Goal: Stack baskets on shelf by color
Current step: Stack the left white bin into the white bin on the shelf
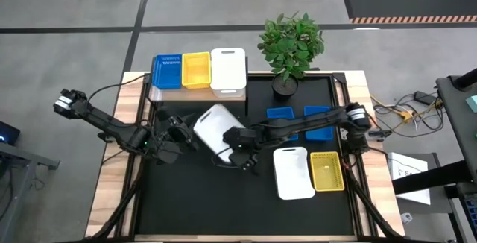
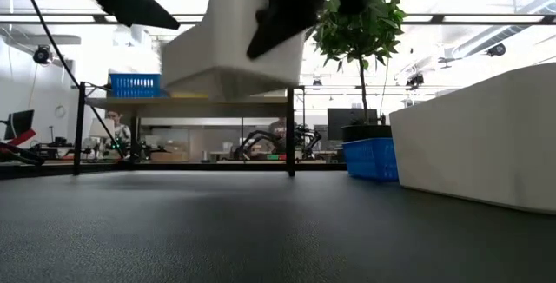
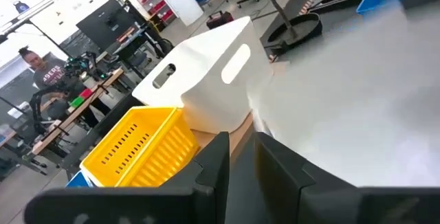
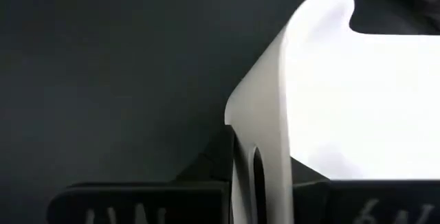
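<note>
White basket (image 1: 214, 129) at frame centre hangs tilted — our right claw (image 1: 240, 156) clamped on its wall for carrying; left claw (image 1: 176, 133) closed, empty.

**Materials & finishes, as seen**

White basket (image 1: 215, 129), held off the desk: smooth solid-walled plastic w/ slight sheen, rim pinched by right end effector (image 4: 256, 183). Yellow basket (image 3: 141, 148) on shelf: plastic, slotted sides, semi-gloss. Blue basket (image 1: 167, 71): plastic, perforated. Shelf (image 1: 197, 94): light wood, matt. Desk (image 1: 223, 198): black top, matt, faintly textured; edges of pale wood. End effector fingers (image 3: 275, 176): dark, matt, hard-looking. Plant pot (image 1: 284, 86): black, dull finish.
</note>
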